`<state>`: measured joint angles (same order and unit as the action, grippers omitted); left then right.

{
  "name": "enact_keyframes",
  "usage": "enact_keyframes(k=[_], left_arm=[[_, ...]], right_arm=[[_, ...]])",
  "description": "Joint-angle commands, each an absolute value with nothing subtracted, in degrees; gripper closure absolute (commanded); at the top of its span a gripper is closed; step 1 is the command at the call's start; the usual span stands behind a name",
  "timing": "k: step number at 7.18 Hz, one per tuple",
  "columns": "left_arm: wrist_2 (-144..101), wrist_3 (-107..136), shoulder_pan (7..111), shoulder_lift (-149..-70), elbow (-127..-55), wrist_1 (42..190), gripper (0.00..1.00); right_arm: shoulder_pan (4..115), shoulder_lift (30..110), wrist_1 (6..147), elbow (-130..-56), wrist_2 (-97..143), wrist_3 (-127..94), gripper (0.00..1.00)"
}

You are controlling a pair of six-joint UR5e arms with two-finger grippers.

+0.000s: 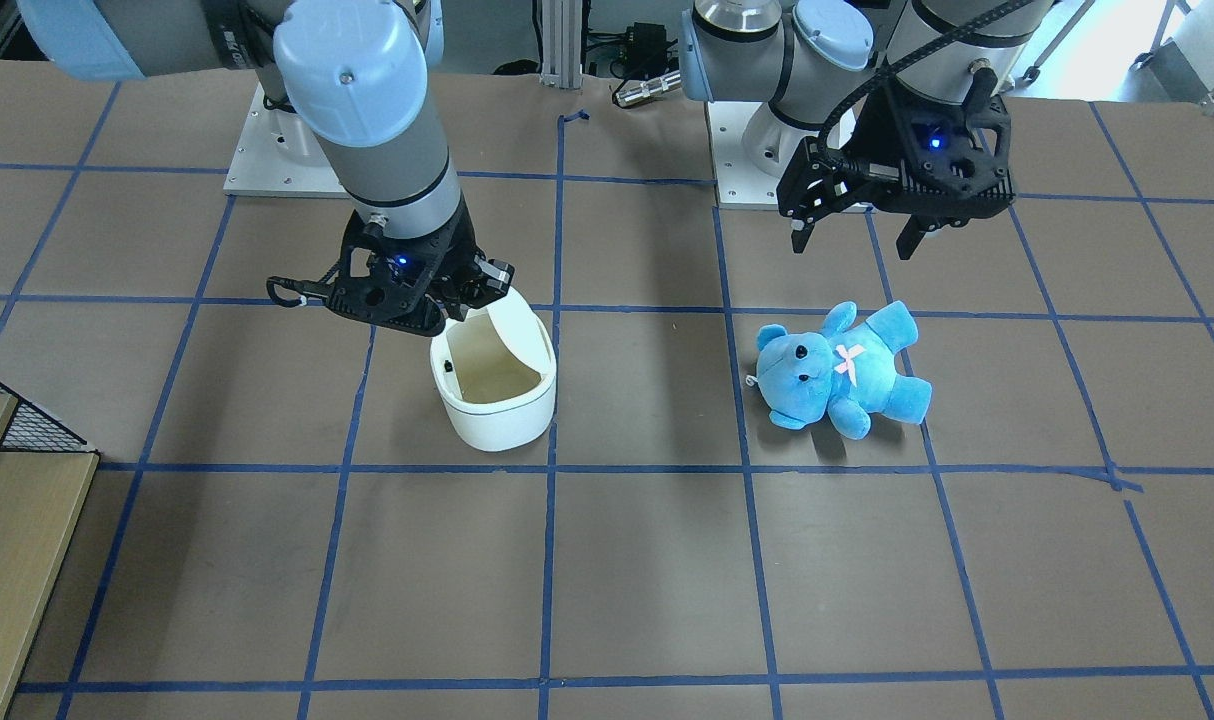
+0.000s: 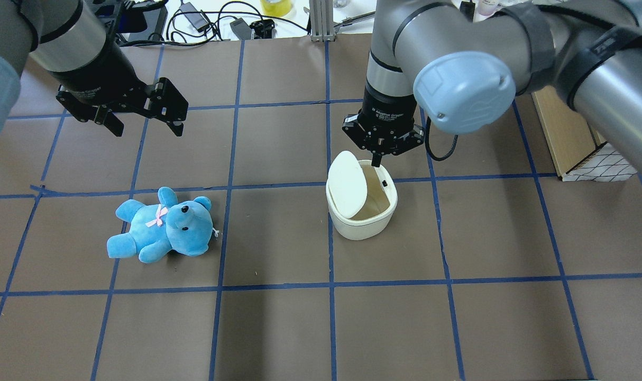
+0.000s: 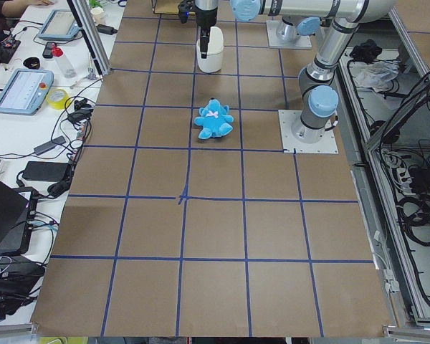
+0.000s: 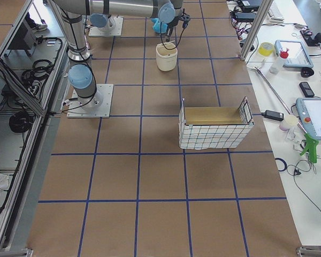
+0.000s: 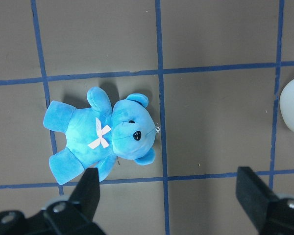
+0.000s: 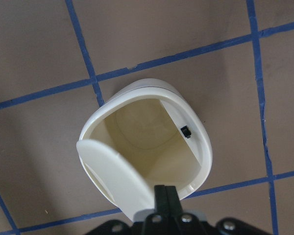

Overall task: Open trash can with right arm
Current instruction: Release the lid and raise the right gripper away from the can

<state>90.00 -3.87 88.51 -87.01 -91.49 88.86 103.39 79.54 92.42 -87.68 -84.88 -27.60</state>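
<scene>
Right claw (image 2: 376, 157) points straight down with its two fingers (image 6: 165, 196) pressed together and nothing between them. The tips are above the opening of the trash can (image 2: 360, 225), higher than its rim and beside the edge of the lid (image 2: 347, 184); whether they touch it is unclear. The lid stands swung up and tilted on the can's teddy-facing side, leaving the cream inside open to view. The can stands upright on the tabletop (image 2: 300, 328), close to a crossing of blue tape lines (image 2: 331, 286). A blue teddy bear (image 2: 162, 233) lies on its back well apart from the can. The left claw (image 2: 144, 124) hangs above the tabletop near the bear, fingers spread wide. A wire-mesh bin (image 4: 214, 134) stands off on the can's other side.
</scene>
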Motion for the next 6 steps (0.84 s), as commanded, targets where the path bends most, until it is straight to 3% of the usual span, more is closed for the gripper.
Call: enact_keyframes(k=[1,2,4,6], left_arm=[[90.0,-3.9,88.5,-87.0,-91.5,88.9,0.00],[90.0,-3.9,88.5,-87.0,-91.5,88.9,0.00],[90.0,-3.9,88.5,-87.0,-91.5,88.9,0.00],[90.0,-3.9,88.5,-87.0,-91.5,88.9,0.00]], right_arm=[[100.3,79.6,88.8,-82.5,-85.7,-22.5,0.66],[99.3,79.6,88.7,-81.7,-88.5,-18.8,0.43],[97.4,79.7,88.9,-80.9,-90.2,-11.1,0.11],[93.0,80.0,88.8,-80.6,-90.4,-1.7,0.02]])
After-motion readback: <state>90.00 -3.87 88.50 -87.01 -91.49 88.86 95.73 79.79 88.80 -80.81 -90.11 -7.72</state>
